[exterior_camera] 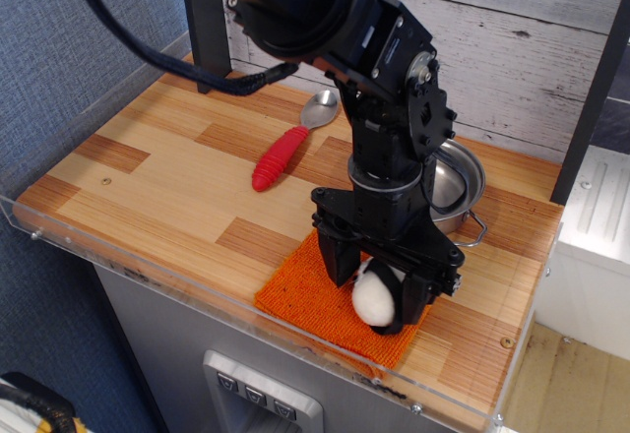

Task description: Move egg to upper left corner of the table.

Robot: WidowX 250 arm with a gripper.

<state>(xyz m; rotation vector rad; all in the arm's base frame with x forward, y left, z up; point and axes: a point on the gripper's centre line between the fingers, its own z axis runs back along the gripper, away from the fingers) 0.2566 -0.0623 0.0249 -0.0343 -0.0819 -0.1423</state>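
The white egg (pixel 371 299) with its black band lies on the orange knitted cloth (pixel 305 297) at the front right of the wooden table (pixel 157 172). My black gripper (pixel 378 291) is lowered over the egg. Its jaws stand one on each side of the egg, close against it, and look open. One finger (pixel 339 259) is at the egg's left and the other finger (pixel 414 300) at its right. The arm hides the egg's top. The table's upper left corner lies near the black post (pixel 204 30).
A red-handled spoon (pixel 280 157) lies on the table behind and left of the cloth. A steel pot (pixel 458 185) stands at the back right, partly behind the arm. A clear acrylic rim (pixel 148 274) edges the front and left sides.
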